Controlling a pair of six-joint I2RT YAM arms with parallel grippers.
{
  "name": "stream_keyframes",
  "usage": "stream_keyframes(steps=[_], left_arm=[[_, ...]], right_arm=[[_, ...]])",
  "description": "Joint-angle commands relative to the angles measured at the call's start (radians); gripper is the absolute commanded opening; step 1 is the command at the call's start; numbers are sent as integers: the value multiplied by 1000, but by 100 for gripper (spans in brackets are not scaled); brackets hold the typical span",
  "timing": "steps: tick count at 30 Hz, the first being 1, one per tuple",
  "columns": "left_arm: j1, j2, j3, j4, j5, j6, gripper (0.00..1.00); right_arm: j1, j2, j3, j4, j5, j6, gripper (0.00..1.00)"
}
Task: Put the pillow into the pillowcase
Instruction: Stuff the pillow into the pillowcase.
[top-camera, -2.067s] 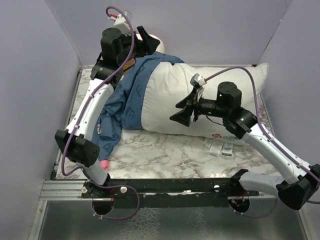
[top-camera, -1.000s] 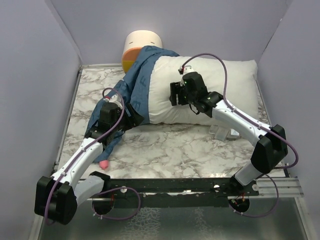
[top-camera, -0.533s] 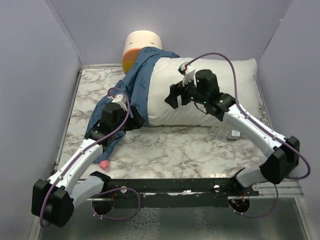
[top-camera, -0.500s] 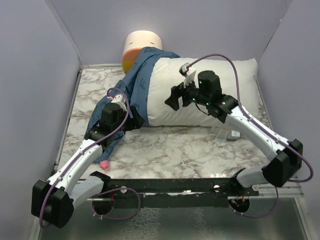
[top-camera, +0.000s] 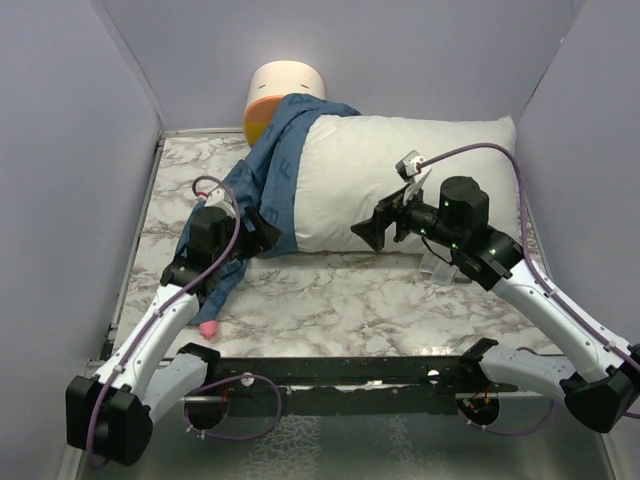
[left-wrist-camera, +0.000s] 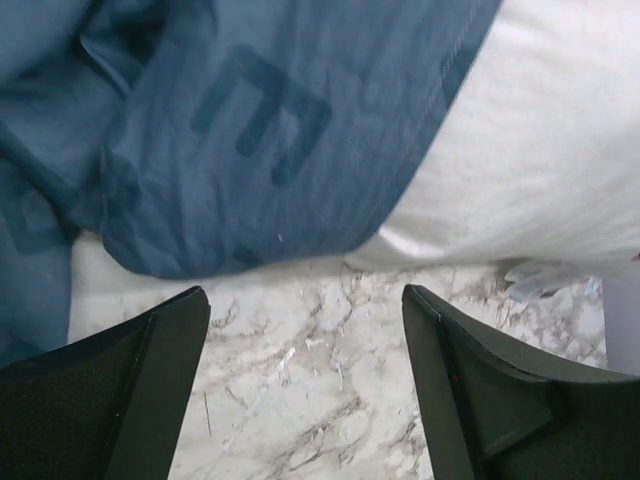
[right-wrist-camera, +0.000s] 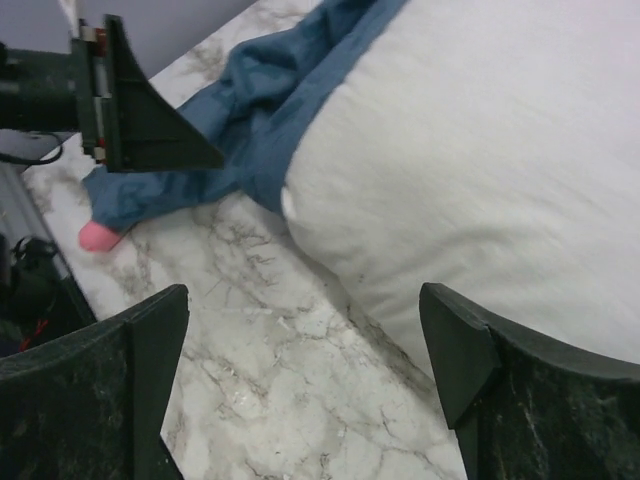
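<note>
Cream-and-orange cylinder (top-camera: 283, 88) sat at the far edge of the marble table (top-camera: 330, 300), tight against the purple back wall (top-camera: 400, 50). Small pink thing (top-camera: 208, 327) lay toward the near left corner, too small to identify.

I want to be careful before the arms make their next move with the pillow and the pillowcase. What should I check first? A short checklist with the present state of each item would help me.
1. Left pincer open and holding nothing: ok.
2. Right pincer open and holding nothing: ok.
3. Pillowcase edge lies just ahead of the left pincer's fingers: ok.
4. Pillow fully covered: not ok; only its end toward the left arm is under the blue cloth.
5. That end is truly inside the opening and not only draped over: cannot tell.
</note>
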Motion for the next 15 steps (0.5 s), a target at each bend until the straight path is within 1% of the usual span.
stream_keyframes(steps=[1, 3, 5, 7, 8, 9, 10, 13, 15], left_arm=[[116, 138, 123, 44, 160, -6, 81], [168, 222, 173, 57, 236, -16, 82], [219, 265, 212, 69, 298, -25, 82], [272, 319, 258, 65, 363, -34, 85], [296, 341, 286, 45, 381, -26, 86], [316, 365, 328, 10, 387, -11, 88], [330, 389, 377, -47, 377, 19, 89], [337, 445, 526, -207, 307, 137, 89], [337, 477, 586, -275, 277, 197, 90]], right_arm=[[-8, -58, 33, -53, 380, 93, 100], [-26, -50, 58, -96, 462, 115, 100], [-79, -35, 85, -144, 502, 157, 100], [-177, -35, 87, -159, 449, 202, 100], [-243, -38, 82, -158, 377, 228, 100], [-311, -40, 76, -152, 320, 246, 100], [-350, -41, 74, -149, 309, 257, 100], [-373, -19, 115, -164, 326, 253, 100], [-410, 4, 147, -170, 321, 273, 100]])
